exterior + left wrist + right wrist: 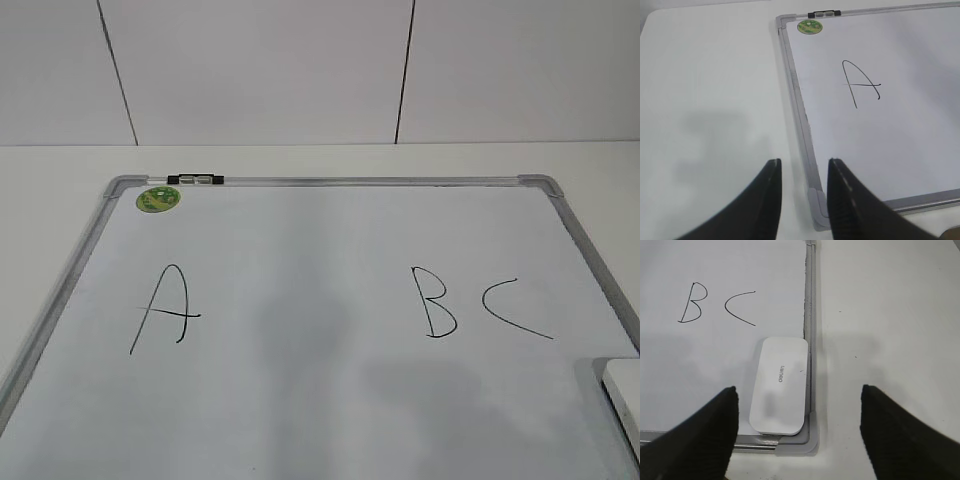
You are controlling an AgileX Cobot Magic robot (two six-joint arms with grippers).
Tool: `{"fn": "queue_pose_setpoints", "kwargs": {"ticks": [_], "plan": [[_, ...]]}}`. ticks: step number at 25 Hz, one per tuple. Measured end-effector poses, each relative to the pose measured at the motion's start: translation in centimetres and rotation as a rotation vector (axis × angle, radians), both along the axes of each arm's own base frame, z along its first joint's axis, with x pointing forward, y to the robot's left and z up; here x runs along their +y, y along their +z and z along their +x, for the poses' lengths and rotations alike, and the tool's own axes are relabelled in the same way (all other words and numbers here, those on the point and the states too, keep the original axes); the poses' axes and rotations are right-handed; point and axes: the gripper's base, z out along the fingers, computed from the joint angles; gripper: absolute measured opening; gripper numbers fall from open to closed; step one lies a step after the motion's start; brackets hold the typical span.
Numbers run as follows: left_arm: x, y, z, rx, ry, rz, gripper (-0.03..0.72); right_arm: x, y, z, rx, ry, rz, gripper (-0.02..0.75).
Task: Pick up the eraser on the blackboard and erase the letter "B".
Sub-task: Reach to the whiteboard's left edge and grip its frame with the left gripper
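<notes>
Lying flat: rounded smooth white eraser (779, 392) | blackboard (715, 365) corner, metal-framed

Blackboard (330, 182) lies flat on white table (50, 190). Letters A (165, 308), letter "B" (433, 301), C (512, 310) in row. Green sticker (159, 199) at far-left corner. Eraser (622, 392) partly visible at right edge.

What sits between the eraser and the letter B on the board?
The letter C sits roughly between the eraser and the B, with bare board around it; the right wrist view shows this best.
</notes>
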Motion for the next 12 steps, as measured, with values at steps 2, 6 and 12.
{"fn": "queue_pose_setpoints", "kwargs": {"ticks": [2,6,12], "plan": [[0.00,0.00,0.00,0.000,0.000,0.000,0.237,0.00,0.00,0.00,0.000,0.000,0.000,0.584],[0.00,0.00,0.00,0.000,0.000,0.000,0.237,0.00,0.00,0.00,0.000,0.000,0.000,0.584],[0.00,0.00,0.00,0.000,0.000,0.000,0.237,0.00,0.00,0.00,0.000,0.000,0.000,0.584]]}}
